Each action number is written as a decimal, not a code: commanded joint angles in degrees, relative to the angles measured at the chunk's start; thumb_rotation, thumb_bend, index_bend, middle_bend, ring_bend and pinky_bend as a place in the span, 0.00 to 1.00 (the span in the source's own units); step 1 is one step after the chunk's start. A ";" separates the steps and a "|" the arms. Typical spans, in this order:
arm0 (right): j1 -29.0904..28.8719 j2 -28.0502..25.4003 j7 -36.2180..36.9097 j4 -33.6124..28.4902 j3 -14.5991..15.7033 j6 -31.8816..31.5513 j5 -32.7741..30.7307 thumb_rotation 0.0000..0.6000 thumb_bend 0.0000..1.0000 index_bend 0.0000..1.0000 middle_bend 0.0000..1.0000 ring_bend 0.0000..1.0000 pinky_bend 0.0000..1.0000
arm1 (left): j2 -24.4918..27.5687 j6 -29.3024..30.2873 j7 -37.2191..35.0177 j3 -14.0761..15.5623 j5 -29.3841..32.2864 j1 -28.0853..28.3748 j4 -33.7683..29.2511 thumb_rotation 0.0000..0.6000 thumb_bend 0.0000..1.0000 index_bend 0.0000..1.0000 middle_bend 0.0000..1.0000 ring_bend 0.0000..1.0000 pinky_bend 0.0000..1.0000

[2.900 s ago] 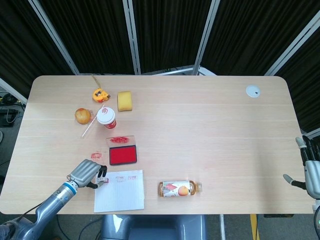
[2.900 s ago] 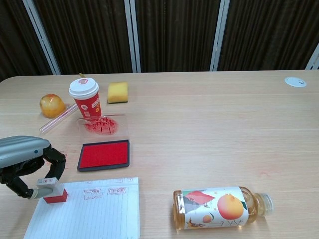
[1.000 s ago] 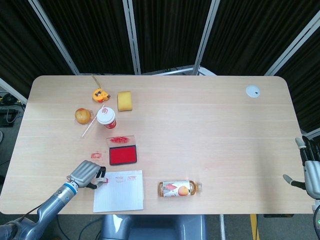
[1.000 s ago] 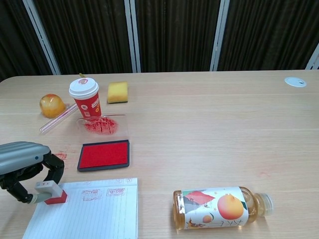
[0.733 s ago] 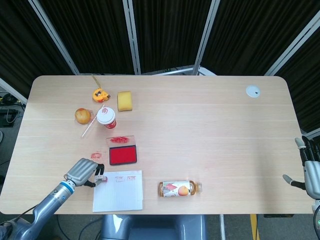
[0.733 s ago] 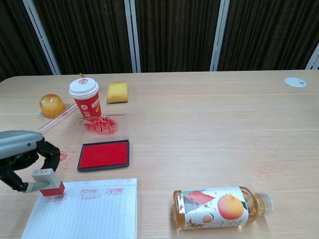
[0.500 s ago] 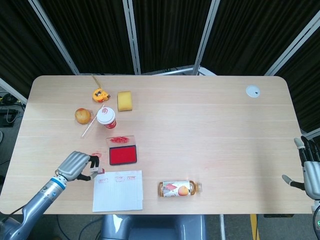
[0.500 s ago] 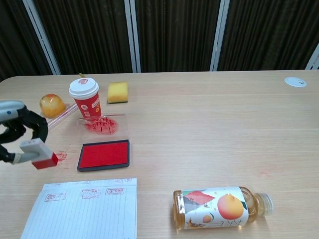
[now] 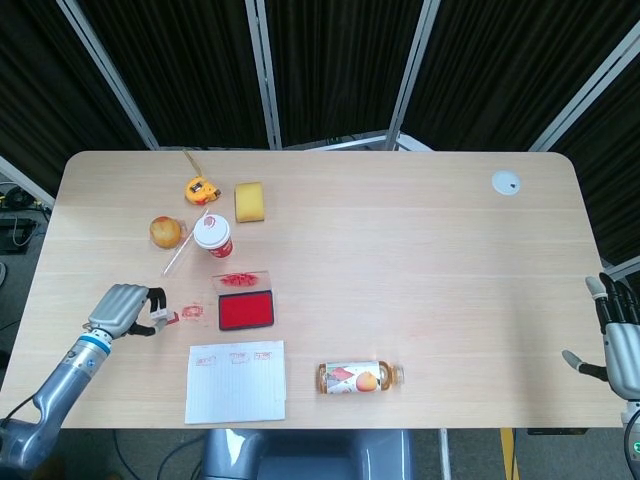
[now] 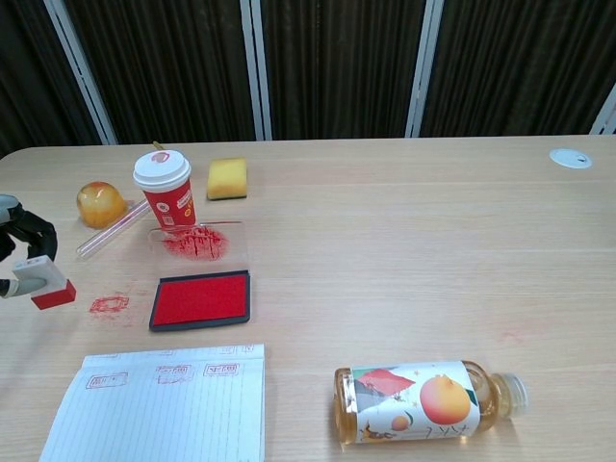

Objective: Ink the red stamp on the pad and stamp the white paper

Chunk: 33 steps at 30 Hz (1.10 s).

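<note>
The red stamp (image 9: 161, 318) (image 10: 44, 285), a white-topped block with a red base, is held in my left hand (image 9: 120, 308) (image 10: 15, 243). Hand and stamp hang over bare table, left of the red ink pad (image 9: 246, 311) (image 10: 200, 298). The white paper (image 9: 237, 381) (image 10: 164, 409) lies at the front edge below the pad. It has three red imprints along its top line. A red smudge (image 9: 192, 311) (image 10: 109, 305) marks the table between stamp and pad. My right hand (image 9: 617, 346) stays at the far right edge, fingers apart and holding nothing.
The pad's clear lid (image 9: 240, 281) (image 10: 198, 241) with red smears lies behind the pad. Behind it are a paper cup (image 9: 213, 235) (image 10: 166, 189), a straw, an orange fruit (image 9: 165, 231), a tape measure (image 9: 200, 189) and a yellow sponge (image 9: 249, 201). A juice bottle (image 9: 358, 377) (image 10: 423, 400) lies right of the paper.
My left hand lifted the stamp off the paper's top left corner and carried it left and back over the table. A third imprint now shows on the paper.
</note>
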<state>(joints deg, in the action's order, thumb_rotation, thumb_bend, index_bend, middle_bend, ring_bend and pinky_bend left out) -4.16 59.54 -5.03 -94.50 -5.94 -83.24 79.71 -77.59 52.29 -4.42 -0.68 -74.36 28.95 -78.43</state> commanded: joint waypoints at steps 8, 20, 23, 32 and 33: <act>-0.04 0.18 -0.20 0.33 -0.08 0.19 -0.41 1.00 0.00 0.00 0.00 0.00 0.00 | -3.41 -1.63 1.55 0.11 0.64 0.38 4.56 1.00 0.42 0.57 0.57 0.82 0.80; -0.16 0.26 -0.18 0.51 -0.12 0.49 -0.65 1.00 0.00 0.00 0.00 0.00 0.00 | -5.25 -1.94 3.50 0.16 0.76 0.25 6.98 1.00 0.42 0.53 0.53 0.82 0.80; -0.21 0.26 -0.16 0.54 -0.15 0.56 -0.70 1.00 0.00 0.00 0.00 0.00 0.00 | -5.40 -1.89 3.74 0.15 0.68 0.21 7.15 1.00 0.41 0.53 0.51 0.81 0.80; -0.21 0.29 -0.17 0.61 -0.13 0.59 -0.71 1.00 0.00 0.00 0.00 0.00 0.00 | -5.31 -1.82 4.82 0.21 0.56 0.03 6.62 1.00 0.30 0.46 0.45 0.81 0.80; -0.21 0.30 -0.18 0.61 -0.13 0.59 -0.71 1.00 0.00 0.00 0.00 0.00 0.00 | -5.25 -1.90 4.89 0.20 0.59 0.04 6.48 1.00 0.29 0.46 0.45 0.81 0.80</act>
<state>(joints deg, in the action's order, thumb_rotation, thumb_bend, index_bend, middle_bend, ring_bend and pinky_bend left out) -4.37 59.84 -5.21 -93.89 -6.07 -82.65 79.00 -82.89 50.45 0.41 -0.48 -73.80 28.99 -71.86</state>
